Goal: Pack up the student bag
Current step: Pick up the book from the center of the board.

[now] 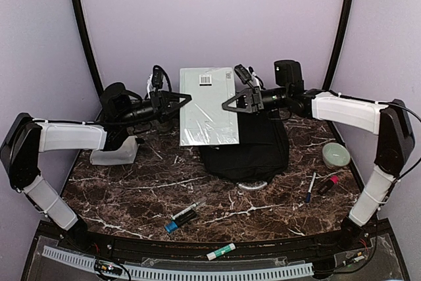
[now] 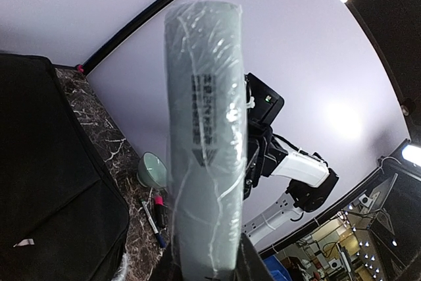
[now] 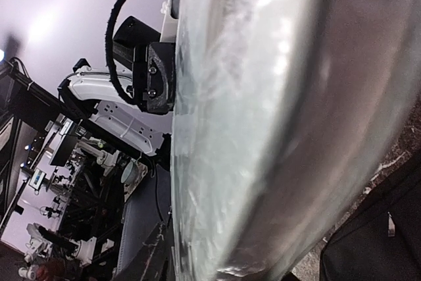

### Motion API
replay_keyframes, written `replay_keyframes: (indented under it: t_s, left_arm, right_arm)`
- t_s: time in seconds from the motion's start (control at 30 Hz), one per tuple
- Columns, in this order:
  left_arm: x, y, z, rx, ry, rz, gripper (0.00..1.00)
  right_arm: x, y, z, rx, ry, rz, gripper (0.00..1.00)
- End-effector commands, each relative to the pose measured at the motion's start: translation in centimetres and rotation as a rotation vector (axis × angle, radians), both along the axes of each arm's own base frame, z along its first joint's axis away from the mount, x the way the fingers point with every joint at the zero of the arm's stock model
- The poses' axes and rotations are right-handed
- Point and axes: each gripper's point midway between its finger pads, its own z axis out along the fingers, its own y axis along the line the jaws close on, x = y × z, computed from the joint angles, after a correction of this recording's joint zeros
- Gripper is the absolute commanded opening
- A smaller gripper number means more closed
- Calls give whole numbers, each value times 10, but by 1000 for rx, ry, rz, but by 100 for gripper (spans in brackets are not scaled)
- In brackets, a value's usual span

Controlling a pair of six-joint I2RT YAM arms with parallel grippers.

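Observation:
A pale grey-green notebook [image 1: 208,105], wrapped in clear plastic and with a barcode label, is held in the air at the back of the table. My left gripper [image 1: 185,99] is shut on its left edge and my right gripper [image 1: 228,104] on its right edge. The black student bag [image 1: 253,153] lies below it, mostly to its right, grey loop handle [image 1: 252,185] toward me. In the left wrist view the notebook [image 2: 204,143] stands edge-on between the fingers, the bag [image 2: 46,162] at left. In the right wrist view the notebook [image 3: 263,129] covers the middle and upper right of the frame, with the bag [image 3: 381,241] at the lower right.
A pale green bowl [image 1: 336,154] stands at the right, with a blue pen [image 1: 310,187] and a pink-capped marker [image 1: 329,183] near it. Two markers [image 1: 184,215] lie front centre, a green-capped one [image 1: 220,251] on the front edge. A small grey pouch [image 1: 115,153] sits left.

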Motion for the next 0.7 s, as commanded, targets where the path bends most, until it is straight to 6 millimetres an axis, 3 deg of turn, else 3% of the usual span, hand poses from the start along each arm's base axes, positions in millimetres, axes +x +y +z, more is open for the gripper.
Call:
replay_keyframes:
  t_s: [0.0, 0.13, 0.23, 0.33, 0.4, 0.53, 0.6, 0.67]
  left_arm:
    - [-3, 4, 39, -77, -131, 32, 0]
    - [5, 4, 18, -20, -120, 69, 0]
    - [13, 2, -3, 39, -109, 94, 28]
    - [23, 0, -30, 131, -93, 116, 43]
    - [29, 0, -48, 190, -68, 136, 48]
    - [36, 1, -69, 268, -65, 157, 51]
    - [39, 1, -77, 325, -81, 163, 51]
    - [43, 2, -86, 387, -100, 171, 51]
  right_arm:
    - [8, 4, 22, 44, -24, -17, 31]
    - [15, 5, 14, 40, 21, -32, 17]
    - [16, 0, 13, 60, 32, -28, 6]
    - [22, -14, 16, 88, 66, -35, 0]
    - [31, -31, 16, 94, 84, -70, 0]
    - [59, -84, 11, 75, 68, -214, 0]
    - [71, -112, 1, 21, 7, -294, 0]
    - [73, -141, 4, -36, -88, -360, 0]
